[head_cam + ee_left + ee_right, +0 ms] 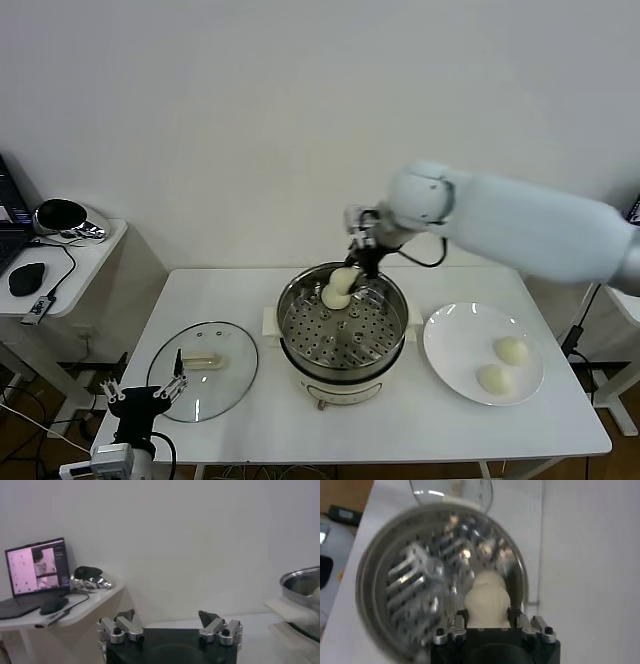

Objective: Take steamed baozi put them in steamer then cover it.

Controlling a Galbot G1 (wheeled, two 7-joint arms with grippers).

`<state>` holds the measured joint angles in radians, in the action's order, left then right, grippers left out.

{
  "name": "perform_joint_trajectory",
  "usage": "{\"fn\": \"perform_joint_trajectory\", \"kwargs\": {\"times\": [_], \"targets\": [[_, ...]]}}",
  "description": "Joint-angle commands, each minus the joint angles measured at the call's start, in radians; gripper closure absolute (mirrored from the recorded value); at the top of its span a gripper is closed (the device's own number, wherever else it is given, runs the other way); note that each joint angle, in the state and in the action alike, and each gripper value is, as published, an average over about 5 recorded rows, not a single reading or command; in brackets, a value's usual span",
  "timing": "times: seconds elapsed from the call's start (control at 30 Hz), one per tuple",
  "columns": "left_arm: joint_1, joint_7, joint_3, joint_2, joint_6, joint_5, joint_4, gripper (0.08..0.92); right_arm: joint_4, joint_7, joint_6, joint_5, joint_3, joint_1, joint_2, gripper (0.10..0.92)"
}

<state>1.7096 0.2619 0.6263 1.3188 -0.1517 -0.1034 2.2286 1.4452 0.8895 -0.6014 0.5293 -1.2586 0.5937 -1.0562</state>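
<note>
Baozi: four in sight. One bun [345,279] is pinched in the right gripper [352,272] above the far side of the steamer [343,335], jaws closed on its flanks so the soft dome carries without rolling. A second bun [333,297] already sits on the perforated tray just below it, near the far wall; the held one hangs almost over it, so I judge it needs setting down beside, not on top. In the right wrist view the held bun [486,605] fills the gap between the jaws, the tray [415,590] beneath.

Two more buns [512,350] [494,379] wait on the white plate [450,345] just to the right of the steamer, close for short trips. Glass lid [203,372] lies flat to the steamer's left, handle up, ready for covering last.

Left gripper [145,393] parked high above the near left table edge beside the lid, jaws spread wide, holding nothing.

Surface: white table [230,290], matte. Plain white wall behind. Side desk [80,255] at left with laptop [37,570], mouse [27,278], cable.
</note>
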Motion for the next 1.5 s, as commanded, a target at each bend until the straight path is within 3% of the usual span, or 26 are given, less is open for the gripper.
{"fn": "perform_joint_trajectory", "kwargs": {"times": [0.03,0.6,0.8,1.0,1.3,1.5], "targets": [[0.0,-0.001,0.006,0.005,-0.002,0.002,0.004,0.177,-0.052,-0.078,-0.112,0.074,-0.032,-0.077,-0.187,0.516],[0.005,0.0,0.004,0.011,0.001,0.003,0.01,0.177,-0.144,-0.119,-0.124,0.012,-0.035,-0.157,-0.234,0.507],[0.005,-0.003,0.001,0.01,-0.001,0.005,0.014,0.177,-0.118,-0.046,-0.116,-0.013,-0.006,-0.103,-0.191,0.367],[0.003,-0.003,-0.001,0.004,-0.002,0.005,0.016,0.177,-0.006,0.145,-0.043,-0.053,-0.013,0.087,0.003,0.221],[0.004,-0.004,-0.024,-0.011,-0.002,0.013,0.023,0.177,0.21,0.363,0.18,-0.25,-0.072,0.188,0.458,0.203],[0.007,-0.003,-0.041,-0.013,-0.001,0.026,0.021,0.177,0.246,0.399,0.316,-0.421,-0.087,0.116,0.663,0.203]]}}
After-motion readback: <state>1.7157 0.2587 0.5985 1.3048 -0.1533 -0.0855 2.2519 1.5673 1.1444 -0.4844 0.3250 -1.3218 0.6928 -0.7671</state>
